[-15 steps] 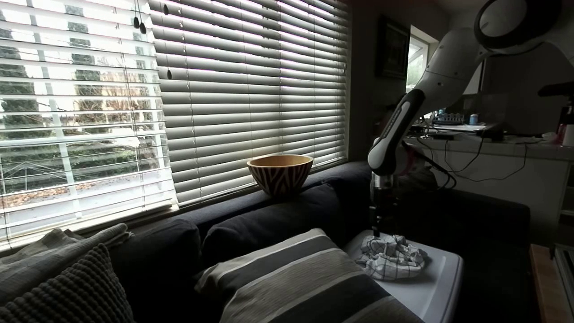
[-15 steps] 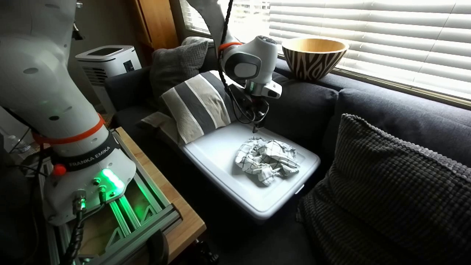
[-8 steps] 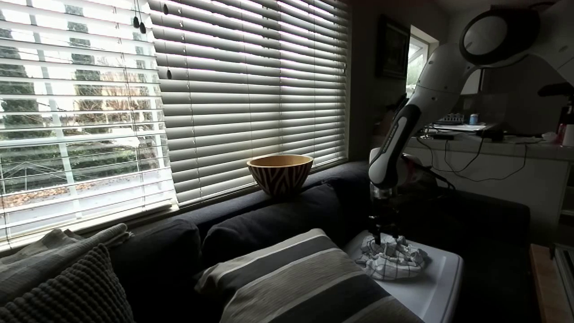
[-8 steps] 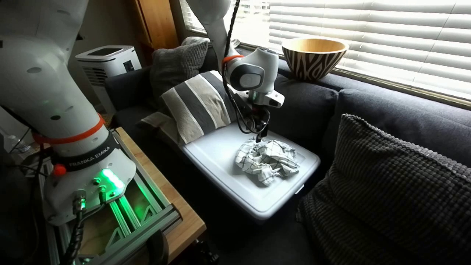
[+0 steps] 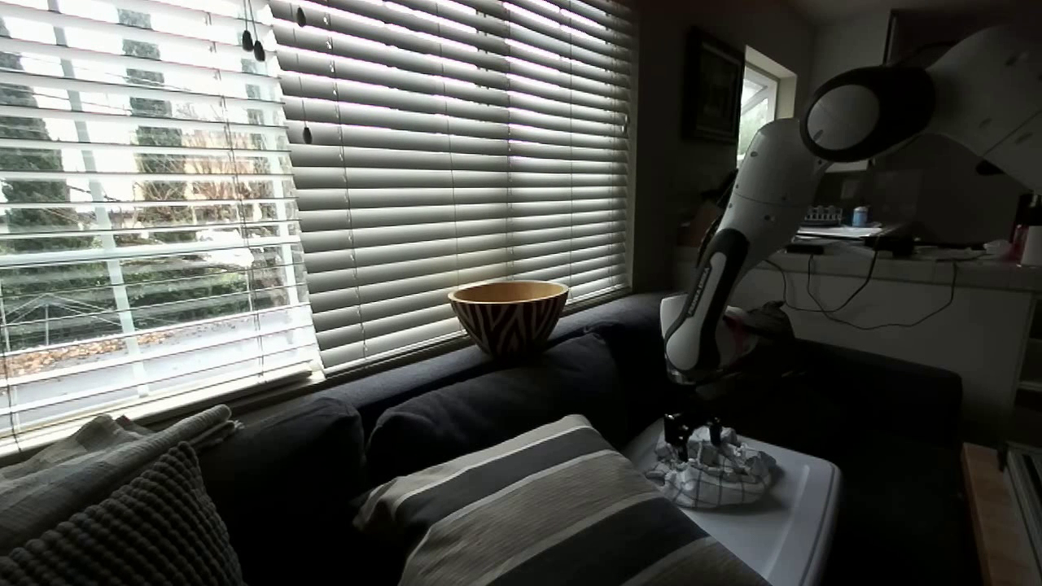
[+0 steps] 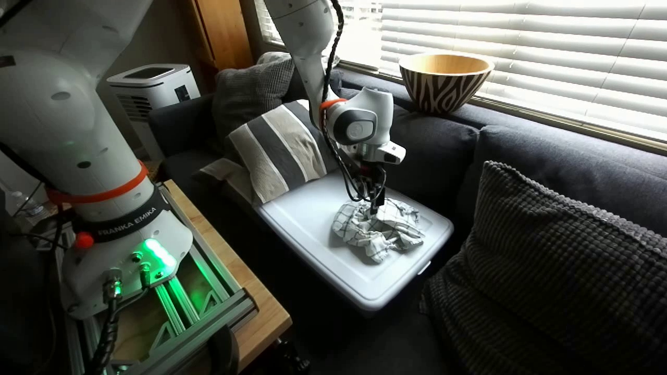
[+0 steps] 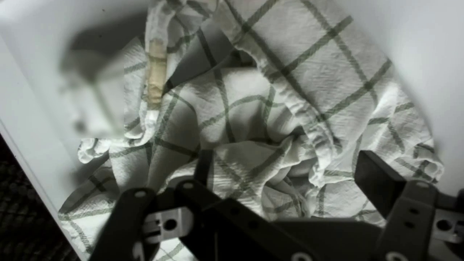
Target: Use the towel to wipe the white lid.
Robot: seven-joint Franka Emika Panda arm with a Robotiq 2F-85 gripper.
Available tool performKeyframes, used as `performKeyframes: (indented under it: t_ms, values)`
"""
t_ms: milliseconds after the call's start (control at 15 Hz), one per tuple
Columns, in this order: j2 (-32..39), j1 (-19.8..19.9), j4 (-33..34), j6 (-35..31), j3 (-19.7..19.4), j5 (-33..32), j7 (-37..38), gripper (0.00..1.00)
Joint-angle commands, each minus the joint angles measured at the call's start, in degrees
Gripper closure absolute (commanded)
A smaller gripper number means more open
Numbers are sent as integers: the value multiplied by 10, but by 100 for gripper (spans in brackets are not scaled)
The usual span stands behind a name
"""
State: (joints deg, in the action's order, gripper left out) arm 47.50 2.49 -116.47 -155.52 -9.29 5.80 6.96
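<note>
Claw [image 7: 289,169]: spread wide over the towel [image 6: 392,224], I hold nothing
White lid [image 6: 307,219]: towel lies on it, off-centre
Long axis: bunched; direction I cannot tell
Checks: dark lines, crumpled white

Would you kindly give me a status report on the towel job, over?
End effector open at the towel, contact unclear. Towel crumpled on the white lid, ungripped. Striped pillow at lid's edge, perhaps limiting wiping.

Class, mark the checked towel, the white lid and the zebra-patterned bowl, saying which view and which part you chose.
Checked towel [image 7: 246,117], in the wrist view: folds near its middle.
White lid [image 6: 307,219], in an exterior view: bare top surface.
Zebra-patterned bowl [image 5: 510,325], in an exterior view: its patterned outer wall.
</note>
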Motion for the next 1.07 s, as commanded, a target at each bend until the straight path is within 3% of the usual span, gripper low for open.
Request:
performKeyframes:
  t_ms: [0, 333, 400, 533, 1000]
  values:
    - [54, -19, 46, 13, -19, -34, 18, 0]
    - [106, -26, 91, 11, -24, -48, 20, 0]
    - [116, -24, 102, 10, -22, -44, 21, 25]
    - [132, -22, 121, 11, -17, -41, 20, 34]
    - [112, -18, 108, 13, -3, -33, 17, 87]
